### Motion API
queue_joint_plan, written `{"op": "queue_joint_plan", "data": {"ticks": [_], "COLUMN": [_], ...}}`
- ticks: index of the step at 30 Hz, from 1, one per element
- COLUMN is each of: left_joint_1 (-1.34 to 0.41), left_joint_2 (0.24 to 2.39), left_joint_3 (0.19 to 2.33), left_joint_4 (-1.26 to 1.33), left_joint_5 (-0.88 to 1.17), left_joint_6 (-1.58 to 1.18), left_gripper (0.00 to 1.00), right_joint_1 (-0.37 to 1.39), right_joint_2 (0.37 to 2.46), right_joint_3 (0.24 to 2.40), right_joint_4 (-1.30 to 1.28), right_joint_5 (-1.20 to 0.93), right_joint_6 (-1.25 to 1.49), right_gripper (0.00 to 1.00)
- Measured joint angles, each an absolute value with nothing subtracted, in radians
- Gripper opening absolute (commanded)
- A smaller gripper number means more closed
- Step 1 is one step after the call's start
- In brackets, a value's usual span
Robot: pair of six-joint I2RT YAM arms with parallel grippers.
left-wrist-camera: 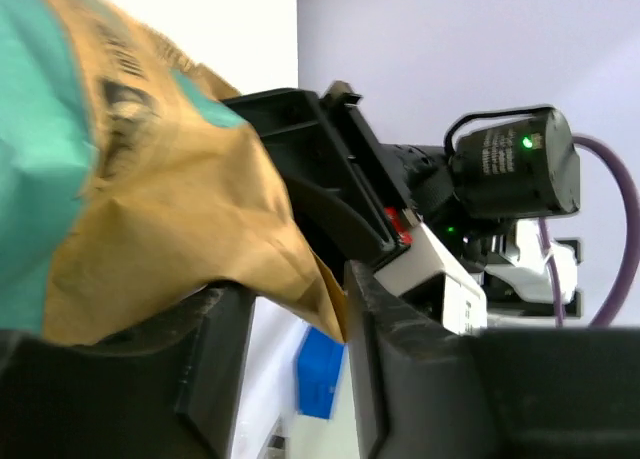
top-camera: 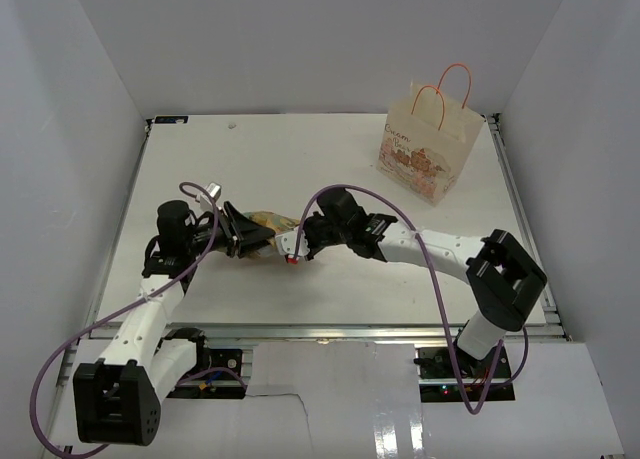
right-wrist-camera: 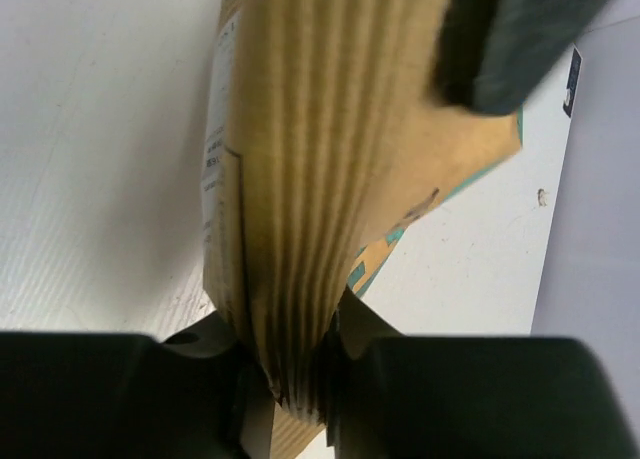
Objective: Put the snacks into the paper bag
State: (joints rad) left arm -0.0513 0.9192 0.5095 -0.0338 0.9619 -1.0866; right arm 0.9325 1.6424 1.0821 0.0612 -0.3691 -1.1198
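Top external: right end effector (right-wrist-camera: pixel 285 379) is clamping the chip bag (top-camera: pixel 268 220), left end effector (left-wrist-camera: pixel 290 359) gaping loosely around it; paper bag (top-camera: pixel 425 149) is standing well apart, awaiting it.

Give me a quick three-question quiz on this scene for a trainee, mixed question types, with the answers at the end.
1. True or false: the cream paper gift bag with orange loop handles lies flat on the white table.
2. Multiple choice: the right gripper is A) shut on the crimped edge of the yellow-orange chip bag; B) open above it; C) holding a bag handle.
3. Short answer: which arm's gripper is nearer the paper gift bag?
Key: 1 false, it stands upright at the far right corner. 2 A. 3 the right arm's.
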Motion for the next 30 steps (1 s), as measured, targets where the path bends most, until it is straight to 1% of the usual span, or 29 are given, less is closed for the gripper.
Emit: {"op": "queue_joint_plan", "data": {"ticks": [1,2,3,4,7,8,10,12,14,17,21,27,30], "left_joint_1": [-0.054,-0.055,-0.055,-0.056,-0.058,-0.058,-0.056,-0.054,-0.054,-0.054,-0.054,-0.054,-0.054], "left_joint_2": [0.919,0.920,0.920,0.922,0.942,0.949,0.960,0.963,0.957,0.915,0.838,0.775,0.770], "left_joint_3": [0.535,0.562,0.596,0.630,0.781,0.834,0.947,1.034,1.120,1.163,1.132,0.947,0.858], "left_joint_4": [-0.043,-0.054,-0.076,-0.093,-0.179,-0.199,-0.246,-0.282,-0.319,-0.334,-0.323,-0.253,-0.249], "left_joint_5": [0.966,0.967,0.969,0.970,0.962,0.950,0.902,0.850,0.780,0.672,0.586,0.566,0.564], "left_joint_6": [-1.085,-1.080,-1.069,-1.056,-0.998,-0.971,-0.908,-0.859,-0.802,-0.750,-0.723,-0.744,-0.763], "left_gripper": [0.62,0.64,0.65,0.73,0.74,0.81,0.82,0.87,0.97,0.98,0.98,0.98,0.98], "right_joint_1": [0.933,0.933,0.932,0.927,0.908,0.899,0.873,0.839,0.792,0.675,0.487,0.242,0.149], "right_joint_2": [1.637,1.627,1.613,1.597,1.525,1.494,1.436,1.379,1.335,1.287,1.249,1.219,1.217], "right_joint_3": [1.082,1.082,1.082,1.082,1.082,1.082,1.083,1.091,1.126,1.219,1.381,1.597,1.659], "right_joint_4": [0.052,0.043,0.030,0.012,-0.028,-0.044,-0.084,-0.132,-0.184,-0.231,-0.237,-0.227,-0.213], "right_joint_5": [-0.369,-0.369,-0.368,-0.370,-0.379,-0.388,-0.417,-0.457,-0.498,-0.557,-0.599,-0.618,-0.621], "right_joint_6": [-1.112,-1.101,-1.090,-1.074,-1.029,-1.008,-0.968,-0.920,-0.868,-0.782,-0.680,-0.583,-0.562], "right_gripper": [0.15,0.14,0.08,0.08,0.08,0.08,0.08,0.08,0.08,0.08,0.08,0.08,0.08]}}
